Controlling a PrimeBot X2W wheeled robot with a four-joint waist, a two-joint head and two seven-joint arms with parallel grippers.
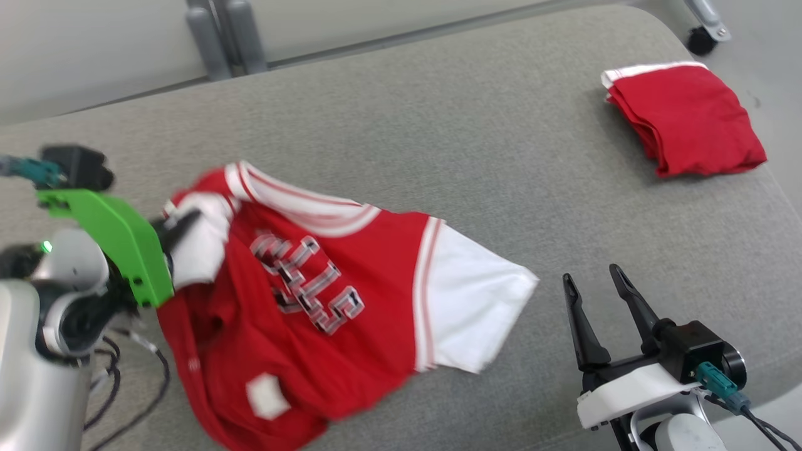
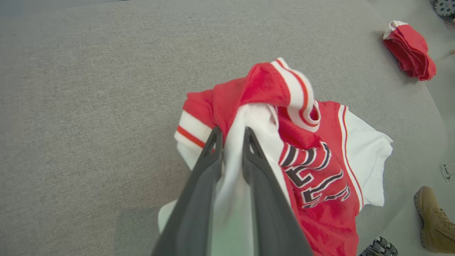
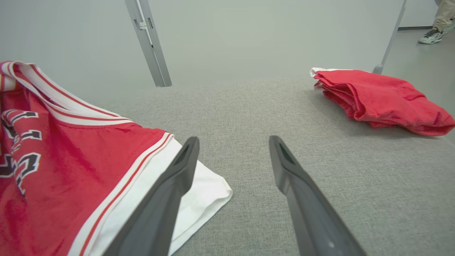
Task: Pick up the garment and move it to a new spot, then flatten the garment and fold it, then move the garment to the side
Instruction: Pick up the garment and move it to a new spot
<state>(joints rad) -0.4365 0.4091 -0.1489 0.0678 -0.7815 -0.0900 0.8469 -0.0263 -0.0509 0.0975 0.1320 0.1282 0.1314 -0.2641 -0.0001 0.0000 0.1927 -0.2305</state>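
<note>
One garment point(image 1: 351, 294) pinched in left gripper point(image 2: 231, 131), right gripper point(image 1: 591, 271) spread nearby

Prob. robot test lab: grey felt-topped table point(image 1: 438, 125), castor point(image 1: 700, 39) nearby, bare floor point(image 1: 94, 56), bystander's boot point(image 2: 432, 220).

The jersey point(image 1: 301, 300) lies on the counter point(image 1: 476, 156). At the jersey's left edge, the left gripper point(image 1: 178, 228) pinches its sleeve. Right of the jersey, just clear of its other sleeve, stands the right gripper point(image 1: 592, 274). Well behind and right of the jersey lies a folded garment point(image 1: 689, 119).
</note>
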